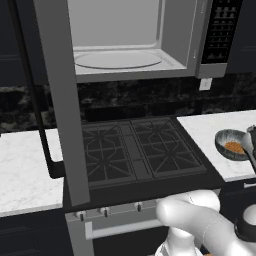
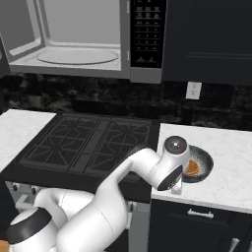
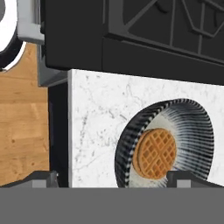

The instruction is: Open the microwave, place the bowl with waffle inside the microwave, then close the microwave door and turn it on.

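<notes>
The bowl (image 3: 168,142) sits at the lower right of the hand view, on the marble counter (image 3: 100,127), with the waffle (image 3: 155,153) lying flat inside it, left of the bowl's centre. In the right base view the bowl (image 2: 201,167) is at centre right, partly hidden by the wrist, near the counter's front edge and just right of the stove (image 2: 88,142).

The gripper (image 3: 116,179) hangs above the counter with its jaws spread wide and nothing between them. Its 2 fingertips (image 3: 37,178) show at the bottom of the hand view; the right one overlaps the bowl's lower part, while the left one is off past the counter's edge, over the wooden floor. So the bowl lies toward the right-hand tip, off centre; my judgement is that the hand must shift that way, or take 1 wall of the bowl at the rim. The bowl is round, so it has no long axis to line up with.

In the left base view the microwave (image 1: 125,45) at the top stands open, its turntable bare, and the door (image 1: 57,95) swings out at the left, down across the stove's left side. The bowl (image 1: 231,145) is at the right edge. The lift path from counter to cavity runs up and left over the stove, and looks free apart from the door's edge.
</notes>
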Controlling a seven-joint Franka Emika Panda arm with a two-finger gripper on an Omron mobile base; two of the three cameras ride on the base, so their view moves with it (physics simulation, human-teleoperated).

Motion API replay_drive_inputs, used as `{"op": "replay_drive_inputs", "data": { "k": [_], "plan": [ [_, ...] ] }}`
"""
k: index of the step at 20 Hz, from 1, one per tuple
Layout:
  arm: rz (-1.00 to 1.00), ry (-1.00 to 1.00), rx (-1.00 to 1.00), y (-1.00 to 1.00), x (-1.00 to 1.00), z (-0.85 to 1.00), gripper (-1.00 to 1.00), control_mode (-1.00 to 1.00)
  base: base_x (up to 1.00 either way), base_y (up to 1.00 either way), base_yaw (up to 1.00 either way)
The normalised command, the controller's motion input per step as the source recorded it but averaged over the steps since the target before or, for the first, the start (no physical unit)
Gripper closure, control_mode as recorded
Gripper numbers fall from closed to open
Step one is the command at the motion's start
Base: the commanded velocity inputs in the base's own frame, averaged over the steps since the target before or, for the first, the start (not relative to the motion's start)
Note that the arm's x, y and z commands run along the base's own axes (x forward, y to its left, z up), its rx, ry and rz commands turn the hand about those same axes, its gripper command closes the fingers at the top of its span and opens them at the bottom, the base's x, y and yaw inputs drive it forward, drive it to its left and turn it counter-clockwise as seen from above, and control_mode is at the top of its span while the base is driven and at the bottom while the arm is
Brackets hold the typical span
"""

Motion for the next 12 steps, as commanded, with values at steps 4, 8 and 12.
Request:
{"op": "replay_drive_inputs", "data": {
  "k": [4, 8, 12],
  "plan": [
    [-0.02, 0.01, 0.0, -0.06, 0.16, -0.05, -1.0, -1.0, 0.0, 0.0, 0.0],
    [-0.01, 0.0, 0.0, -0.11, 0.13, -0.11, -1.0, -1.0, 0.0, 0.0, 0.0],
    [0.0, 0.0, 0.0, -0.15, 0.06, -0.35, -1.0, -1.0, 0.0, 0.0, 0.0]
  ]
}}
